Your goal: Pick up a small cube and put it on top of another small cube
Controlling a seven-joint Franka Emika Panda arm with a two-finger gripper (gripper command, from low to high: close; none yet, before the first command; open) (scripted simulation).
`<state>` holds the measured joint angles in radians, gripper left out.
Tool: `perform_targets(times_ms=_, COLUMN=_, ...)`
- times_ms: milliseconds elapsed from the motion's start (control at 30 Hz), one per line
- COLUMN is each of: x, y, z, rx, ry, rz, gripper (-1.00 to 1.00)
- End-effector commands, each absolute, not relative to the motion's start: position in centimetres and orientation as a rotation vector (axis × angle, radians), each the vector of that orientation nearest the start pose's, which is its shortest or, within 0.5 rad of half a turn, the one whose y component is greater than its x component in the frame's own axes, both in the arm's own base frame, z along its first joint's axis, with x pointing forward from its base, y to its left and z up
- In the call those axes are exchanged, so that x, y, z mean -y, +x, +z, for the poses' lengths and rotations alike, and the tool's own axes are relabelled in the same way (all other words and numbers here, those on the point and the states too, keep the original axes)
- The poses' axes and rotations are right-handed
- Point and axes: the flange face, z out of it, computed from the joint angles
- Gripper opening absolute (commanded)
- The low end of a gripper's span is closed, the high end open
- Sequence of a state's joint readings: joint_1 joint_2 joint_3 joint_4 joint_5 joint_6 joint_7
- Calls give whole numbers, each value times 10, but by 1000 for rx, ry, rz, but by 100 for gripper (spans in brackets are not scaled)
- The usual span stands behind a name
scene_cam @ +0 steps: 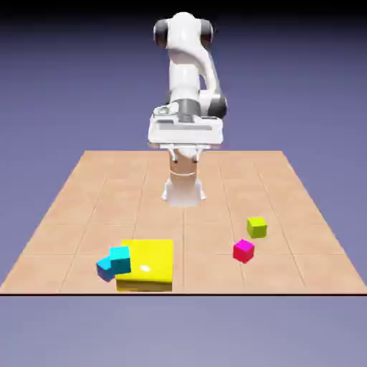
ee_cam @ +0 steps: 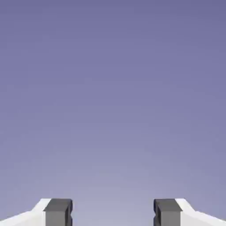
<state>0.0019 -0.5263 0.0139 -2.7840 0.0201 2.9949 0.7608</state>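
Hovering spread, empty, pincer (ee_cam: 113, 214) well apart from pink cube (scene_cam: 244, 250), lime cube (scene_cam: 256, 227).

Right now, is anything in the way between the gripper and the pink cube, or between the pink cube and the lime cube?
Nothing visible blocks either path. The open gripper is raised near the base; the pink cube and lime cube sit close together, apart. The yellow, cyan and blue blocks lie off toward the exterior view's left.

Tiled table (scene_cam: 86, 208): five blocks (scene_cam: 147, 264), three bunched together at the left.
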Motion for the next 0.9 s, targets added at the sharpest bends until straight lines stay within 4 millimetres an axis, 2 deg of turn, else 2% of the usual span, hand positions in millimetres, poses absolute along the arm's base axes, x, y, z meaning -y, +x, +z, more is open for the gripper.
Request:
perform_targets(times_ms=0, x=-5, y=406, z=439, rx=-1051, ry=-2519, rz=-897, gripper=0)
perform_targets(times_ms=233, x=-13, y=450, z=368, rx=-1366, ry=-2565, rz=-405, gripper=0)
perform_targets(times_ms=433, x=-27, y=473, z=300, rx=-1602, ry=-2523, rz=58, gripper=0)
perform_targets(times_ms=633, x=-48, y=483, z=232, rx=-1787, ry=-2405, rz=552, gripper=0)
perform_targets(times_ms=867, x=-83, y=481, z=161, rx=-1908, ry=-2173, rz=1152, gripper=0)
